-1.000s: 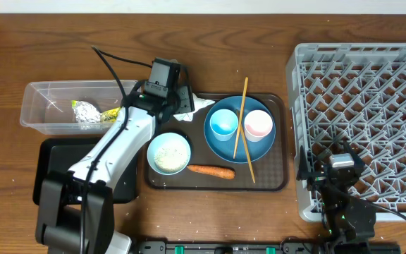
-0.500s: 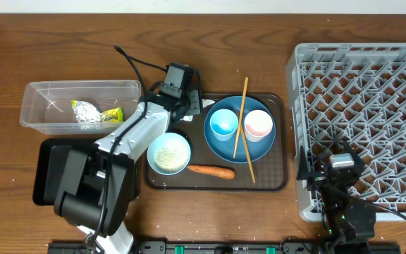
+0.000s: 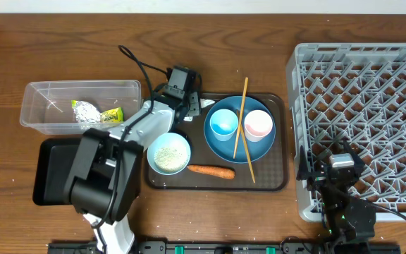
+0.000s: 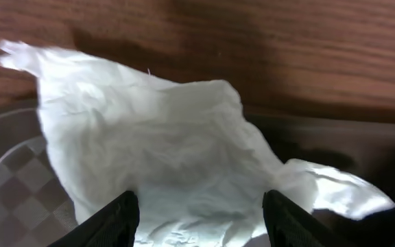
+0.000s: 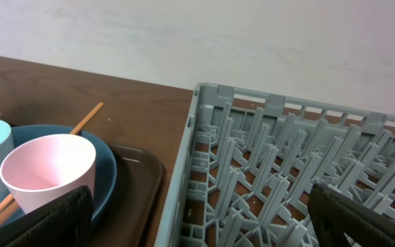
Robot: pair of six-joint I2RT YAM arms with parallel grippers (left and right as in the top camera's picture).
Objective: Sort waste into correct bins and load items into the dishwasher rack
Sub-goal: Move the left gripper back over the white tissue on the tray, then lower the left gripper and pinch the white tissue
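We have lowered our left gripper (image 4: 199,206) to a white napkin (image 4: 163,151) at the tray (image 3: 273,180) corner, jaws half open astride it, nothing gripped yet

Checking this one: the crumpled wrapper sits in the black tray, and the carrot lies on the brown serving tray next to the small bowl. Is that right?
Not quite. The overhead view shows the wrapper in the clear tub, not in the black tray. The rest holds: the carrot lies on the brown serving tray next to the small bowl.
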